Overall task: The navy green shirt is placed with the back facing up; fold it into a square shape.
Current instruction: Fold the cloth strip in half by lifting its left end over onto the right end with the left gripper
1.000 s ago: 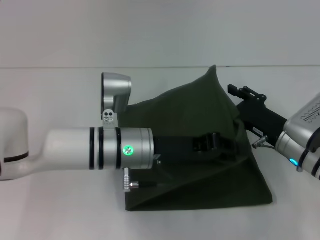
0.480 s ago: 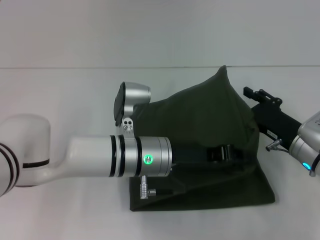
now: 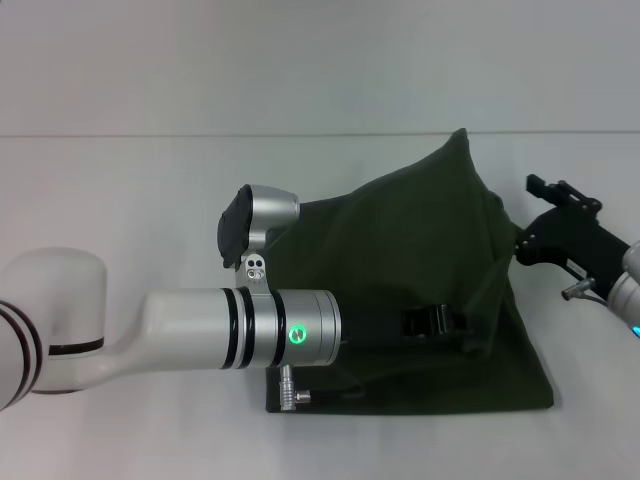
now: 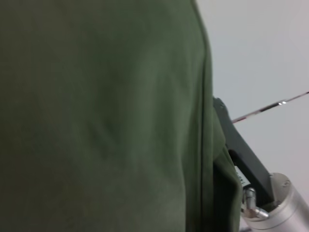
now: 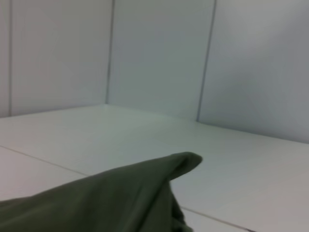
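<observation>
The dark olive-green cotton shirt (image 3: 420,260) was held tented between both grippers, the right gripper (image 3: 522,245) open at its right-hand edge; the left gripper's (image 3: 455,325) hold was unclear.

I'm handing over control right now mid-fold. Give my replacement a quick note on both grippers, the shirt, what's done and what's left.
Left gripper: reaching across the navy green shirt, buried in a lifted fold of it near the middle; appears shut on cloth.
Right gripper: at the shirt's right edge, open.
Shirt: on the white table, bottom layer flat, upper layer tented to a peak at the far side.
Done: shirt already partly folded, another fold lifted.
Left: lay this fold down, release, flatten into a square.
</observation>
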Available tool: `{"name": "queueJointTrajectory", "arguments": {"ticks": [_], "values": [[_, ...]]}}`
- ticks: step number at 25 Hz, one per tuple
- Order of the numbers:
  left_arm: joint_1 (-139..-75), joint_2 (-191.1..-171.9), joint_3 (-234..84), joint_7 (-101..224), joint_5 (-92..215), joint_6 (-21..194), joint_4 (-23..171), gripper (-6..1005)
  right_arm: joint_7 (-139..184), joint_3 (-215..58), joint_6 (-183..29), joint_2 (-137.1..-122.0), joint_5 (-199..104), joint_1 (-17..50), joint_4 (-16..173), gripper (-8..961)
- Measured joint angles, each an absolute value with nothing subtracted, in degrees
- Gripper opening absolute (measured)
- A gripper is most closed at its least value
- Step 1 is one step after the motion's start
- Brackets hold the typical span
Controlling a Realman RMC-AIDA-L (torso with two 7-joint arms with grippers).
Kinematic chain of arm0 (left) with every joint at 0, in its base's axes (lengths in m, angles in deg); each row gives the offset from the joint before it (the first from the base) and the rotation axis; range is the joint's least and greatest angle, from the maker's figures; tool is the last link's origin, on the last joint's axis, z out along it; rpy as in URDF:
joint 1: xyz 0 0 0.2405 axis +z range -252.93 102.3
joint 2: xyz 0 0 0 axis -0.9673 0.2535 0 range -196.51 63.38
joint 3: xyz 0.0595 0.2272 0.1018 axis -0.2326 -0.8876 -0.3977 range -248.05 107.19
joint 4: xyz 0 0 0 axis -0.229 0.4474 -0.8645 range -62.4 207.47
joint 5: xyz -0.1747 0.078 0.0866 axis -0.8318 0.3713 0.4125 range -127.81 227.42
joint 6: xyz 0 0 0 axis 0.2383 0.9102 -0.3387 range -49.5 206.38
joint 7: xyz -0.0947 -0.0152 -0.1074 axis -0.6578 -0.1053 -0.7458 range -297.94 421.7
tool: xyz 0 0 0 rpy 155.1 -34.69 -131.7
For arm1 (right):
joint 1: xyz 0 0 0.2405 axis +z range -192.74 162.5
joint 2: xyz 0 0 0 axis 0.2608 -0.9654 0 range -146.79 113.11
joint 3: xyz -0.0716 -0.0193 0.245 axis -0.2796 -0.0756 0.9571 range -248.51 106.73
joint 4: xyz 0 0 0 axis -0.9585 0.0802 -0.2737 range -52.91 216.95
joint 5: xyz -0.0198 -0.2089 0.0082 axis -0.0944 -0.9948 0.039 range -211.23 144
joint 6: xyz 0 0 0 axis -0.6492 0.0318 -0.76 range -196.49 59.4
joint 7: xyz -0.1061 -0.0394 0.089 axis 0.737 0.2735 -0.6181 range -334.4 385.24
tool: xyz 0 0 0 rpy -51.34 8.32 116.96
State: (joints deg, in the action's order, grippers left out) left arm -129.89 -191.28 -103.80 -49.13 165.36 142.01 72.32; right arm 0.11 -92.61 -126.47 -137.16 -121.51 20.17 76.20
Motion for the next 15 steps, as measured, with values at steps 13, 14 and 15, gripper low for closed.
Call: {"name": "queueJointTrajectory", "arguments": {"ticks": [13,14,15], "values": [[-129.7,-191.27,-102.9,-48.9,164.9,141.3,71.5,53,2.2,-85.2,-124.2,-137.19,-121.4,19.5,75.8,718],[-129.7,-191.28,-102.9,-48.9,165.0,141.2,71.3,55,2.5,-84.2,-124.5,-137.21,-121.4,19.4,76.0,718],[-129.8,-191.28,-102.8,-48.9,165.0,141.1,70.9,57,2.7,-83.2,-124.9,-137.21,-121.4,19.3,76.1,718]]}}
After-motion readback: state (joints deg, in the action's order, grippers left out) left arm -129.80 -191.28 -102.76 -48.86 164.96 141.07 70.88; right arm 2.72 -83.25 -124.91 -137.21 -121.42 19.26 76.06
